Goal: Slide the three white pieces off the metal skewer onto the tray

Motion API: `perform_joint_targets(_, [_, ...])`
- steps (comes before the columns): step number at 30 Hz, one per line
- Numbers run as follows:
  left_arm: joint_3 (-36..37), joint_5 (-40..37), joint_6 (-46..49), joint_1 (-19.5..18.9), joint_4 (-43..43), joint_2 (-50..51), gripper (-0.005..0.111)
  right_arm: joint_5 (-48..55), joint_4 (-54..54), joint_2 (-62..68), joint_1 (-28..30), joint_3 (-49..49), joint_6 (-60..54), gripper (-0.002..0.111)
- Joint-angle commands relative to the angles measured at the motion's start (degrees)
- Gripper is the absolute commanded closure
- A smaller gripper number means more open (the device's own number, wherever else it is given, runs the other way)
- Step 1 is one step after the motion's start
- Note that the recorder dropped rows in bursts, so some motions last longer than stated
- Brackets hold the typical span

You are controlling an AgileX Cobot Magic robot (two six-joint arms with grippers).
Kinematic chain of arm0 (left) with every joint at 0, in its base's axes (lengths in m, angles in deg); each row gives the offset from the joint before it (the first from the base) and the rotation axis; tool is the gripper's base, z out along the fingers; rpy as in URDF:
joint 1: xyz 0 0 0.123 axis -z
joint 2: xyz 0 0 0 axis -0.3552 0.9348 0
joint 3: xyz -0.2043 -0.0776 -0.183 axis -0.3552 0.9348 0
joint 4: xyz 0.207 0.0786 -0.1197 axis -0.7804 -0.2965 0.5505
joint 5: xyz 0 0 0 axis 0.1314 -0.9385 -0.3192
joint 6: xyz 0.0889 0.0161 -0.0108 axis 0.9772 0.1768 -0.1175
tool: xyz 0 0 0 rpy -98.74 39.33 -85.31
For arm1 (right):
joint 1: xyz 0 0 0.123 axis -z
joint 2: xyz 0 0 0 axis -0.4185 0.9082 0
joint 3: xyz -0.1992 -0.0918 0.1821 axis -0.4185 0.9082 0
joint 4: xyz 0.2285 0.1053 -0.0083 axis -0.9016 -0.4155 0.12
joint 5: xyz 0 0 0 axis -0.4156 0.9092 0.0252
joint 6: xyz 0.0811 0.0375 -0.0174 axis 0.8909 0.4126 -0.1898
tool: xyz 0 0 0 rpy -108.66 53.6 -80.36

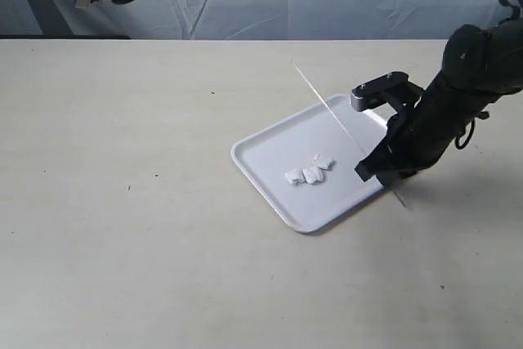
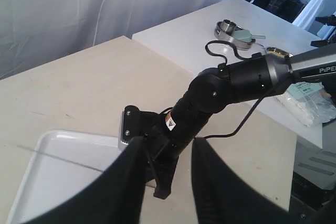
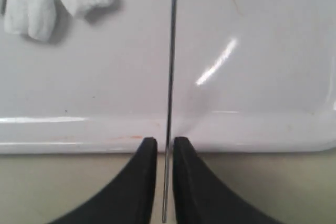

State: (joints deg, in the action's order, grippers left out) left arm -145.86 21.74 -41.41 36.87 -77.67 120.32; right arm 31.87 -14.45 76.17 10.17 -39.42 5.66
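Exterior view: the three white pieces [image 1: 309,172] lie on the tray [image 1: 263,155], sliding apparently done, right gripper [image 1: 372,169] at their 3 o'clock letting go of the bare metal skewer [image 1: 325,102]

Three pieces [image 1: 309,172] lay clustered on the tray [image 1: 265,157]. The right gripper [image 1: 377,172] was letting go of the skewer [image 1: 327,106] slanted across the tray's right edge.
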Motion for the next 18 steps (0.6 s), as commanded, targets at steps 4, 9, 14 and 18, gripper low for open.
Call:
perform_joint_targets(4, [0.4,-0.4,0.1,-0.1,0.2,-0.5,0.077,2.8,0.5,-3.1,-0.2,0.2,1.4,0.088])
perform_joint_targets(9, [0.4,-0.4,-0.2,-0.1,0.2,-0.6,0.077,5.7,0.5,-4.2,-0.2,0.2,1.4,0.088])
perform_joint_targets(14, [0.4,-0.8,0.2,-0.7,0.2,-2.3,0.081,7.8,-0.6,-9.0,-0.2,0.2,1.4,0.088])
perform_joint_targets(18, [1.2,3.2,0.2,-3.5,0.2,-5.3,0.096,11.5,-1.1,-14.9,-0.2,0.3,0.8,0.106])
